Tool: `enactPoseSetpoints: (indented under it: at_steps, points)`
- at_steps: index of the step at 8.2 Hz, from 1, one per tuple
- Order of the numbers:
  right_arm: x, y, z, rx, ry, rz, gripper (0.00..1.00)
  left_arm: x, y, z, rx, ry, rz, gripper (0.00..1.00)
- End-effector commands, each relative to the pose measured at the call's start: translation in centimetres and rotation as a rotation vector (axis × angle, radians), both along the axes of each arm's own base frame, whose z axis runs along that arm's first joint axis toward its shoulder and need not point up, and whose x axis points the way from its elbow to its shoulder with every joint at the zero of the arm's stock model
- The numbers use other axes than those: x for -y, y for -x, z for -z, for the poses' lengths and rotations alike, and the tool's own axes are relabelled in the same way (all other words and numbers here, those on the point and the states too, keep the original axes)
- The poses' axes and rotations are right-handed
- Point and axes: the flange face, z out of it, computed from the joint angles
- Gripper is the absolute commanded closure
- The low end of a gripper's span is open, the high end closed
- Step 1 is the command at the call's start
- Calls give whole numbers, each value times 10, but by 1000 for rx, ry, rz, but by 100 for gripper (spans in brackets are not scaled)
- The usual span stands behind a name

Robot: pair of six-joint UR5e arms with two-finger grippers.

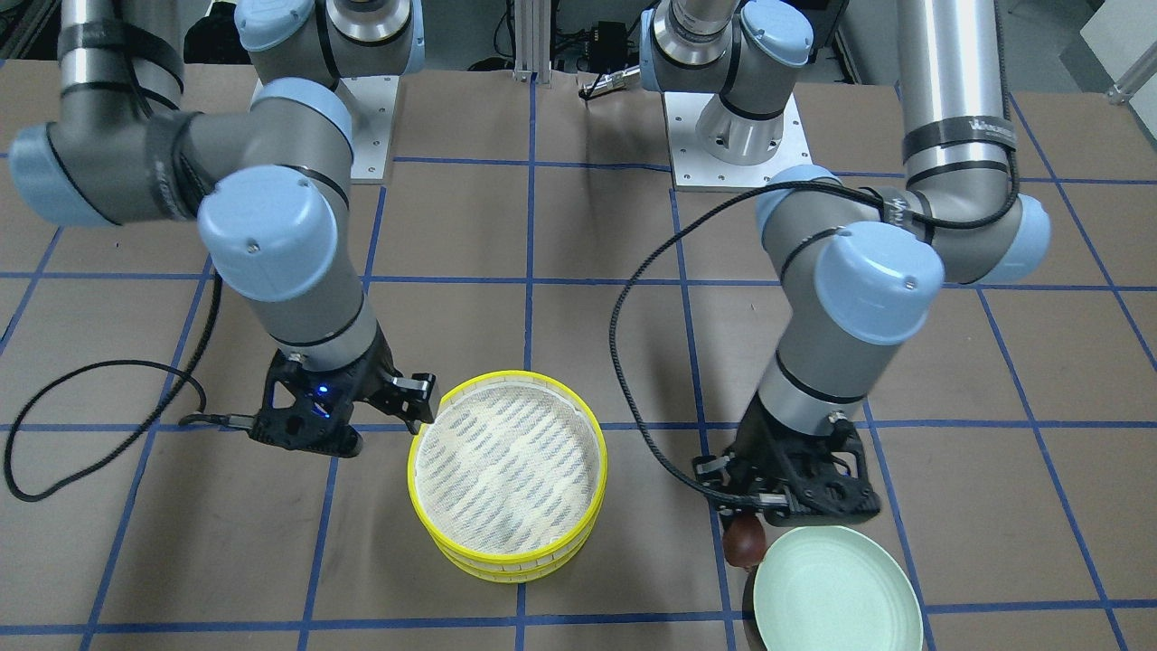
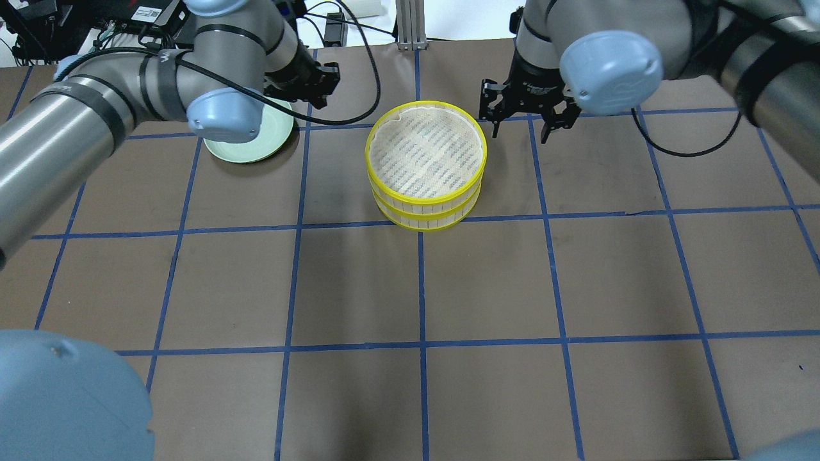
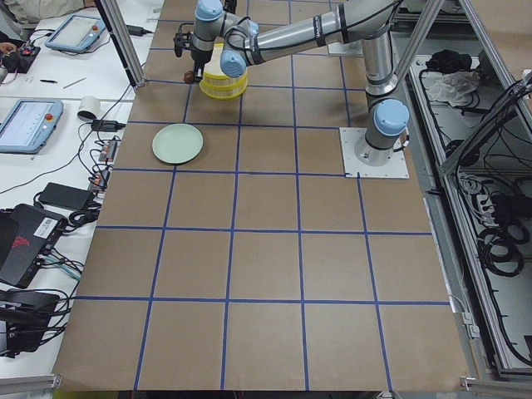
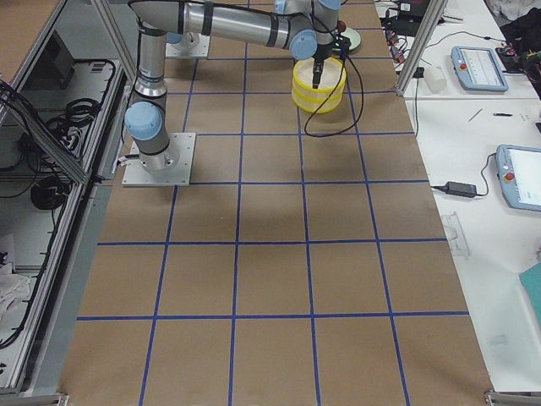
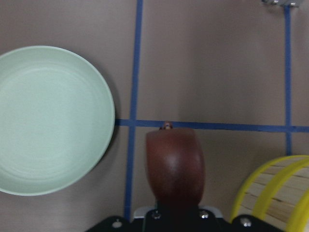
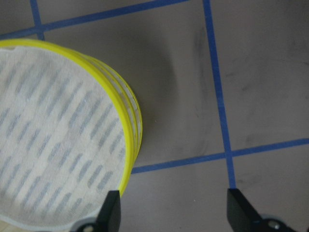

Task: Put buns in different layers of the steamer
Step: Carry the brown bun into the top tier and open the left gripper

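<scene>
From where I stand, the left gripper (image 1: 750, 517) is clamped on the dark reddish-brown bun (image 5: 175, 166), which sticks out past its fingers. It hangs just beside the rim of the pale green plate (image 1: 836, 597), over the brown table (image 2: 359, 288) rather than over the plate. The bun is lifted clear of the table. The plate itself has nothing on it.

Further out, the steamer (image 2: 425, 216) sits mid-table with its 2 yellow-rimmed trays stacked one on the other. The upper tray's mesh base is bare. On the far side of it, the right gripper (image 2: 522, 123) hovers just beside the rim with its jaws spread wide and nothing between them.

The cream-white bun shows in none of the views. It may be lying in the lower tray under the mesh, but I can't confirm that from here.

As I judge it, 1 bun is in hand and not yet placed. If the white one is already below, what's left is to carry the brown bun across to the top tray and let go. If it isn't, the stack will need opening first, and both buns remain to be placed.
</scene>
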Motion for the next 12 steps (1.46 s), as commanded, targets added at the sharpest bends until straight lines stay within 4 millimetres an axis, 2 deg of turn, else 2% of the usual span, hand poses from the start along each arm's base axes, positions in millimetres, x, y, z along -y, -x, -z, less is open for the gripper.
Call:
enactPoseSetpoints:
  at_steps: [1, 2, 3, 4, 5, 6, 7, 8, 12]
  points:
    - [-55, 31, -89, -6, -32, -96, 11, -43, 108, 3, -90, -39, -96, 100]
    - [-61, 33, -100, -22, -14, -125, 10, -57, 137, 11, -106, -62, -113, 100]
    - [-64, 33, -94, -18, -26, -130, 6, -69, 162, 18, -132, -89, -122, 100]
    - [-62, 31, -93, -7, -19, -130, 0, -76, 176, 22, -173, -119, -130, 100]
    - [-64, 32, -92, -6, -31, -130, 0, -75, 177, 28, -176, -130, -146, 96]
    - [-64, 31, -90, -6, -31, -162, 0, -74, 179, 33, -170, -124, -139, 62]
    - [-64, 32, -87, -9, -28, -238, 0, -72, 177, 32, -164, -115, -135, 16]
    - [-62, 33, -88, -16, -17, -254, 0, -71, 177, 33, -166, -103, -132, 1]
    - [-62, 34, -88, -19, -17, -257, 0, -67, 176, 27, -163, -87, -119, 0]
